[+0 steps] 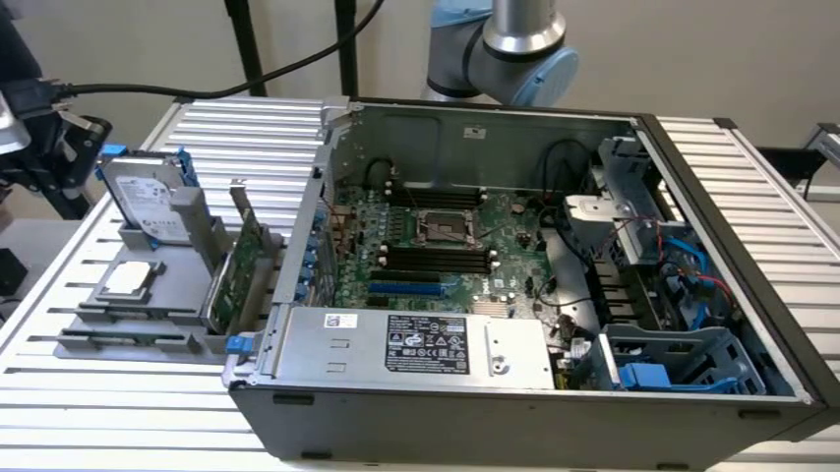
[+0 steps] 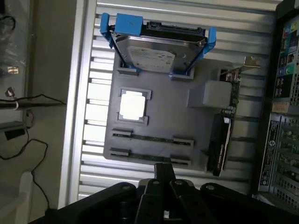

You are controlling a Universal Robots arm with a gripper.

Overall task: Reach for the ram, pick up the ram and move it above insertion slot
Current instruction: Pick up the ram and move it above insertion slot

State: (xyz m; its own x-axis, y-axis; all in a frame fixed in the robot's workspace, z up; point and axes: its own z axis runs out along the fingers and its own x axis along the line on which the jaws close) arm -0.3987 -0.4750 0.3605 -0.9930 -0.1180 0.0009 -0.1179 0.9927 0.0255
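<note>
Two rams lie on edge in the clips of a grey holder tray (image 2: 163, 109); they are thin green sticks, one (image 2: 152, 138) beside the other (image 2: 148, 157). In the exterior view they show as dark strips (image 1: 129, 338) at the tray's near end. My gripper (image 2: 162, 171) hangs above the tray edge closest to the rams, well clear of them, fingers together and holding nothing. The black insertion slots (image 1: 434, 259) run across the motherboard (image 1: 506, 221) inside the open computer case (image 1: 525, 413).
The tray also carries a silver hard drive (image 2: 156, 51) in a blue bracket, a processor chip (image 2: 132, 105) and an upright green expansion card (image 2: 224, 130). The case wall (image 1: 295, 246) stands right beside the tray. My arm's joint (image 1: 525, 49) rises behind the case.
</note>
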